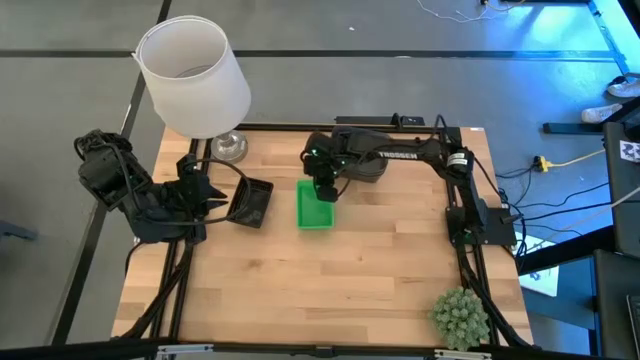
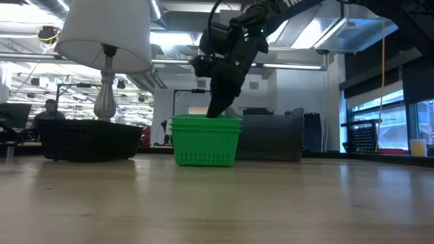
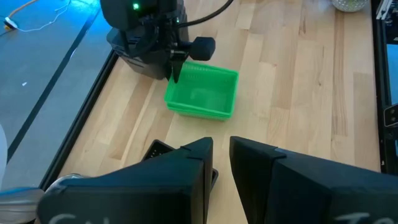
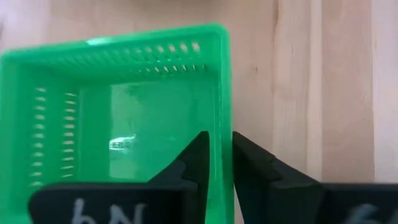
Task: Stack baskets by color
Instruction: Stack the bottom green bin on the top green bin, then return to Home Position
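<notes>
Green basket beside black basket

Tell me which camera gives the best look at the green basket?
The right wrist view: the green basket fills it, mesh wall and floor clear, the right gripper straddling one wall. The high view shows it small, partly under the arm. The low view shows its side only. The left wrist view shows it whole but farther off.

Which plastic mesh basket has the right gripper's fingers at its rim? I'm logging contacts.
The bright green plastic mesh basket at the table's middle; the right gripper straddles its wall. The black plastic mesh basket sits by the left gripper instead.
</notes>
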